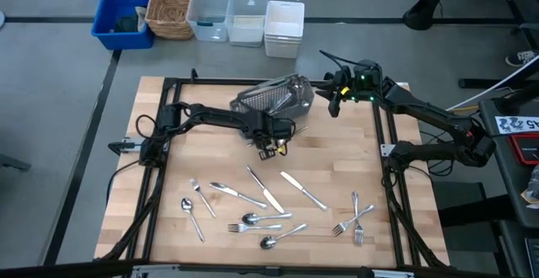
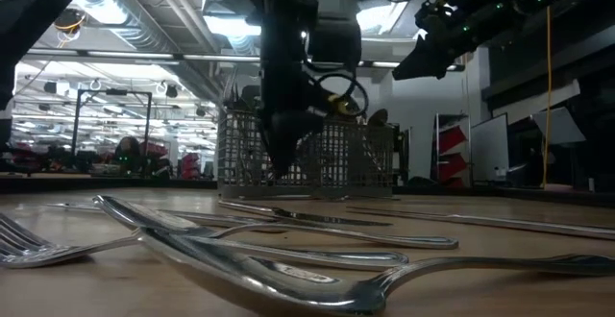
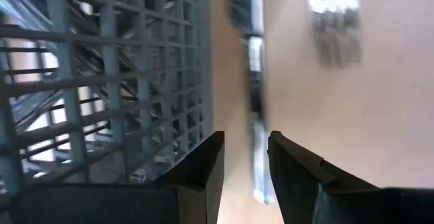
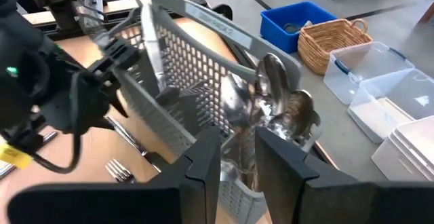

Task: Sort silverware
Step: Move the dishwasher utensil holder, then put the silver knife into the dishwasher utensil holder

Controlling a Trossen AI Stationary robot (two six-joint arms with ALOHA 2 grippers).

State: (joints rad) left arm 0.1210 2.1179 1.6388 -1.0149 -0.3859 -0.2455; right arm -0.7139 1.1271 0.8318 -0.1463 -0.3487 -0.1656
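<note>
Left gripper (image 1: 270, 146) is down low just in front of the basket (image 1: 278, 97), pointing at the table, and the wrist view shows its fingers (image 3: 203, 166) slightly apart with only a narrow gap; a knife (image 3: 256, 102) lies on the wood straight past that gap, nothing pinched that I can see. Right gripper (image 1: 334, 101) hangs in the air at the basket's right end, fingers a little apart, holding nothing; its wrist view looks down onto spoons (image 4: 271, 95) standing in the nearest compartment.

So the silverware is split: a fair share already stands in the basket, and about a dozen pieces lie loose on the front half of the table (image 1: 379, 227), with knives (image 1: 264, 190) in the middle, spoons (image 1: 253, 219) below them, forks (image 1: 354, 219) off to the right and a spoon and fork (image 1: 194, 206) to the left. Sorting looks roughly half done, I'd say.

The step in hand reads as the left arm between drop and pick, right beside the basket. Next it needs to reach out to a loose piece, come down square over the handle with fingers spread wider, and nip a flat, slippery sliver of metal off the wood: a shallow grip could skid
</note>
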